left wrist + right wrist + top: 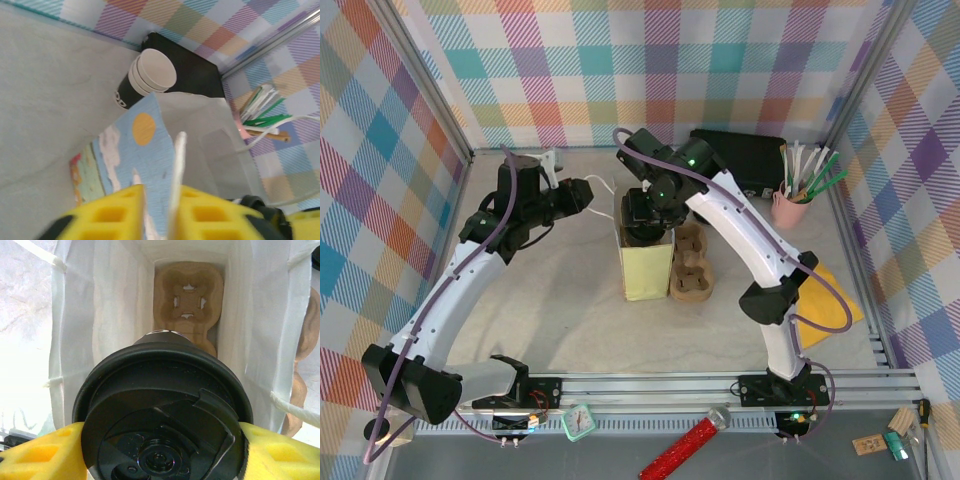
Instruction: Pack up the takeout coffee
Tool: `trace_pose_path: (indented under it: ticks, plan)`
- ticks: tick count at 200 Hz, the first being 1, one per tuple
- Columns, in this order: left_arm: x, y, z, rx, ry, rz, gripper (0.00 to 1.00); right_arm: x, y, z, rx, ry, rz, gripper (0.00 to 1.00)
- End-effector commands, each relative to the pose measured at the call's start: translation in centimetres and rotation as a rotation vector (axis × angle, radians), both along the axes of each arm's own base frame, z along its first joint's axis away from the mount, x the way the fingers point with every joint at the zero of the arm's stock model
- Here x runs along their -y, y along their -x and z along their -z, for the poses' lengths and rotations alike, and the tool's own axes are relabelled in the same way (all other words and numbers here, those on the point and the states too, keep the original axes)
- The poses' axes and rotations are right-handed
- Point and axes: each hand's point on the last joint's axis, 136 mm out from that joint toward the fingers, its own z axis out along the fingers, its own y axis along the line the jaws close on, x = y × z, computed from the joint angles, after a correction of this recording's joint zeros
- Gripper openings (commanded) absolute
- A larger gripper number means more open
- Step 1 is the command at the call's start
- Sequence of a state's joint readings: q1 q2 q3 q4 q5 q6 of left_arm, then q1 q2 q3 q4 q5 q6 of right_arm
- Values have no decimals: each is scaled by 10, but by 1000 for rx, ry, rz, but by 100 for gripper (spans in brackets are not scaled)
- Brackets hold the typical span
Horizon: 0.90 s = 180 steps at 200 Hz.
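The right jaws are gripping the takeout coffee (162,415), holding it in the mouth of the open paper bag (645,268), above a cardboard cup carrier (187,295) lying on the bag's bottom. The left jaws are closing on the bag's handle. A second carrier (690,262) is sitting just beside the bag.

The walls (620,70) carry a pastel plaid of pink, teal, orange, purple and yellow. The surface (570,330) is pale grey. The bag (645,270) seems pale yellow on its near side; it is white inside and has a blue panel with an orange disc and white clouds. The coffee cup (160,425) has a glossy black lid. The right end effector (160,455) has yellow fingers (35,452). The tray (189,295) is brown. At the far right, a pink cup (788,208) holds green and white sticks (815,170).
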State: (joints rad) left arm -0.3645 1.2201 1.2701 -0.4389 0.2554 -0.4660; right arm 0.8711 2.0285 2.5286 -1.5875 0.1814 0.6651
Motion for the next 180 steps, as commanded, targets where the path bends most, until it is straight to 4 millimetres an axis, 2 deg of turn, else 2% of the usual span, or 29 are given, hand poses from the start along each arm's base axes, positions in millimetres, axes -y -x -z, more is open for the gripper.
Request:
trace_pose_path:
  ticks: [1, 6, 52, 129, 180]
  plan:
    - [16, 9, -15, 35, 44, 74, 3, -2, 5, -1, -13, -2, -24, 63]
    - [18, 10, -15, 36, 45, 79, 0, -2, 5, -1, -15, 0, -23, 63]
    - [32, 23, -19, 40, 66, 117, 0, -2, 10, 10, -66, 18, -17, 63]
    - [32, 32, -20, 37, 73, 115, 0, 6, 19, 27, -141, 84, -6, 63]
    - [30, 34, -20, 37, 69, 109, 0, 17, 26, 27, -164, 123, 4, 63]
